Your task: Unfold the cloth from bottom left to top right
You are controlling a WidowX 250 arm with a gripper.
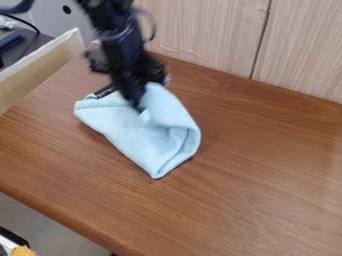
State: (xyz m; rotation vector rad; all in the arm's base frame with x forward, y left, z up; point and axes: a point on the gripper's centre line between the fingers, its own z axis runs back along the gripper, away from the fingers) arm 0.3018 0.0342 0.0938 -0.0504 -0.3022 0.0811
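While the broad tabletop [260,185], smooth brown wood grain, runs up to pale, finely streaked wall panels [200,30], the black robot arm [120,45] hangs over its upper left part. Below lies the light-blue cloth [130,130], soft, matte and folded into a lopsided wedge, its longer axis slanting from upper left to a blunt lower tip. The gripper [133,100] meets its upper part; how wide it is set, and whether it has any fabric, I cannot tell. Most of the cloth sits below and right of it, so opening the rounded right-hand fold [185,137] probably calls for a pull toward top right.
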